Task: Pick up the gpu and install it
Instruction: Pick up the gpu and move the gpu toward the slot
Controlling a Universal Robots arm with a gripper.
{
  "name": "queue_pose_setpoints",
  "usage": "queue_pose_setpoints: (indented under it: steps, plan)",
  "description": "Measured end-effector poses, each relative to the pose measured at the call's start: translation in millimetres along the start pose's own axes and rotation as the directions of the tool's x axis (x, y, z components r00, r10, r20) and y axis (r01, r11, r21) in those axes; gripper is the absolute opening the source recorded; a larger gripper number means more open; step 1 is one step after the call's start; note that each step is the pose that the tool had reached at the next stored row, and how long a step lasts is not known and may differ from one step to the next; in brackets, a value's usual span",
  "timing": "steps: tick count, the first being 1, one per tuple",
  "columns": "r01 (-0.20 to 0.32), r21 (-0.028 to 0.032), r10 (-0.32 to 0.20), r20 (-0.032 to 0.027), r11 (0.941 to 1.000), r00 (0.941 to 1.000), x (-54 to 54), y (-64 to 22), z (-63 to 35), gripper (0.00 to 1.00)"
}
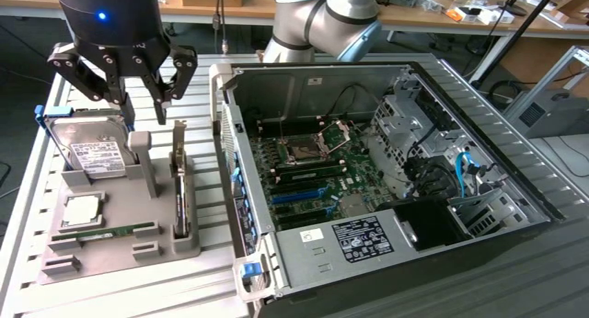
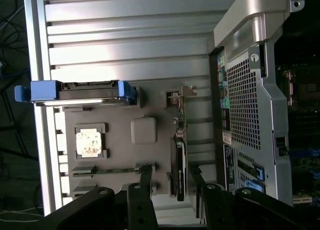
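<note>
The gpu (image 1: 181, 183) is a thin dark card standing on edge in a slot of the grey holder tray (image 1: 110, 259), on the side nearest the open computer case (image 1: 387, 228). My gripper (image 1: 143, 105) hangs open high above the card, holding nothing. In the wrist view the gpu (image 2: 180, 157) shows edge-on, its near end lying between my two spread fingers (image 2: 145, 182) without touching them. Inside the case, the motherboard's blue expansion slots (image 1: 299, 195) lie bare.
The tray also holds a silver hard drive (image 1: 92, 152) in a blue carrier, a processor (image 1: 81, 209) and a green memory stick (image 1: 103, 233). The case's upright side wall (image 1: 223, 125) stands close beside the gpu. The ribbed metal table (image 1: 27, 221) ends at the exterior view's left.
</note>
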State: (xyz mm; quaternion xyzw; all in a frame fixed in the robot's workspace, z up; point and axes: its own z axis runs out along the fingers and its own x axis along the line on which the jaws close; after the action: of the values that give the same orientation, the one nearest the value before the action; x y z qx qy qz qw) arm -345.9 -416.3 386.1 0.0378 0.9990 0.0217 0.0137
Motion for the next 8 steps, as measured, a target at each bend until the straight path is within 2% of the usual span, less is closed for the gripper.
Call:
queue_pose_setpoints:
  steps: [8]
  plan:
    - [0.0,0.0,0.0,0.0,1.0,1.0,-0.2,-4.3,2.7,0.42]
